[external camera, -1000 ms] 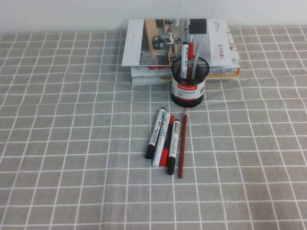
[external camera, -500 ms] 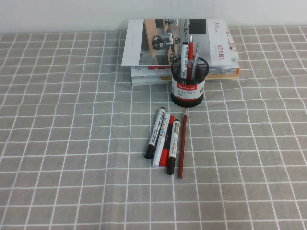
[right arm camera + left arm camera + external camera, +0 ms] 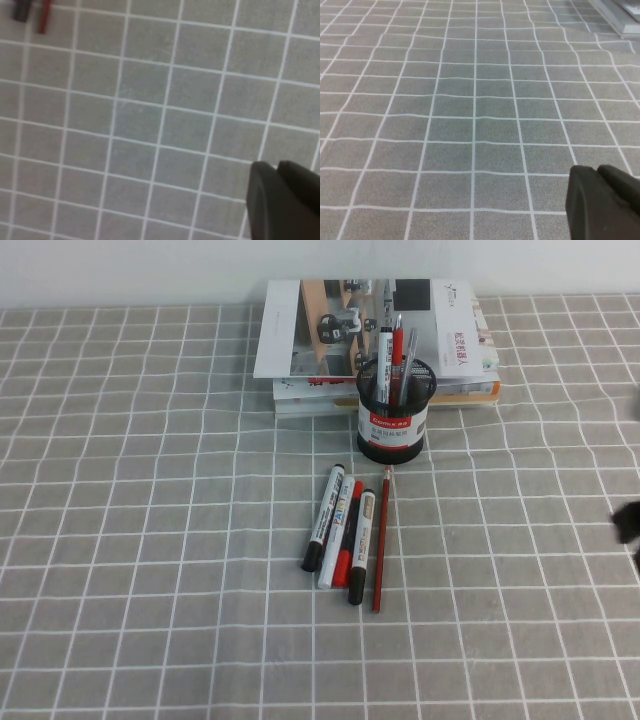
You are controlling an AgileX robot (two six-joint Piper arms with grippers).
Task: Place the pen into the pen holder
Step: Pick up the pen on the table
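The black mesh pen holder (image 3: 394,412) with its white label band stands in front of a book stack and holds several pens. Two near-identical black-and-white markers lie before it in a row of pens, one at the left (image 3: 323,518) and one further right (image 3: 361,532). The right marker's black end (image 3: 20,11) shows in the right wrist view. My right gripper (image 3: 628,524) is at the table's right edge, far from the pens, shut and empty (image 3: 276,168). My left gripper (image 3: 597,170) is shut and empty over bare cloth, outside the high view.
A white marker (image 3: 338,533) and a red-and-black marker lie between the two markers. A red pencil (image 3: 381,540) lies at the right of the row. A stack of books (image 3: 375,340) sits behind the holder. A grey checked cloth (image 3: 150,540) covers the table.
A dark part of my right arm has come into the high view at the right edge. The pens and the holder have not moved.
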